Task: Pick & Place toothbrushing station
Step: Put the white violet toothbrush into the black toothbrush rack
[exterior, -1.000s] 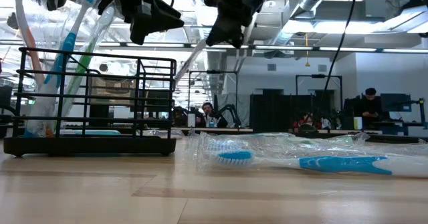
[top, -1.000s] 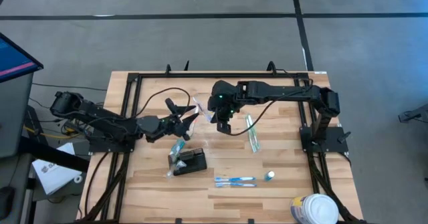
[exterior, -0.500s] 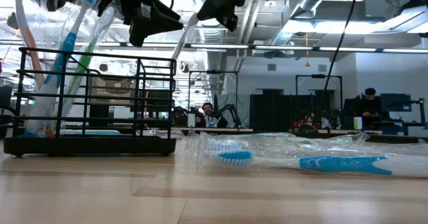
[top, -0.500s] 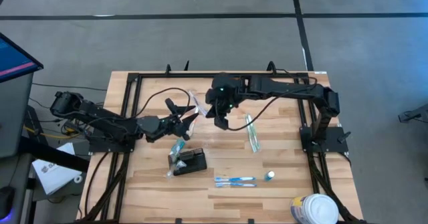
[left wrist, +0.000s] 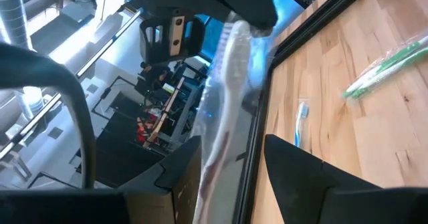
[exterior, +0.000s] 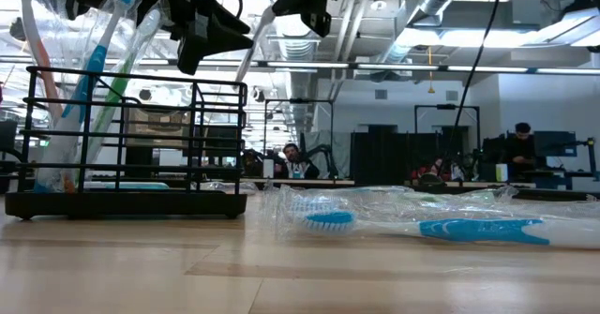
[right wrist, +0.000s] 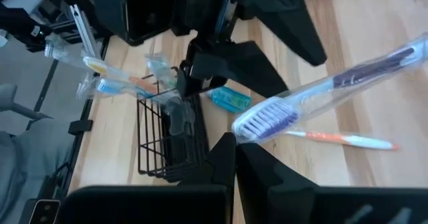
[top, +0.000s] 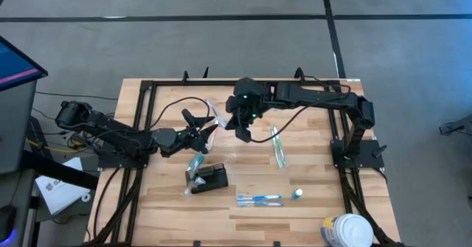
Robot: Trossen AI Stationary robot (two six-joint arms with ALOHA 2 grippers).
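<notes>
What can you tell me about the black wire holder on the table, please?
The toothbrushing station is a small black wire rack with horizontal bars on a solid base, standing upright on the wooden table near its front edge. Wrapped toothbrushes stand tilted in one end compartment; the others look empty. No tool touches it.

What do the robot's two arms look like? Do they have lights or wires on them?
Both arms are black and made of chunky jointed segments. The left gripper ends in two thin, pointed black fingers. The right gripper sits below a blocky black wrist with a tiny green light. Black cables loop loosely off each arm, and each arm stands on a black base bolted to a black frame on the wooden table.
</notes>
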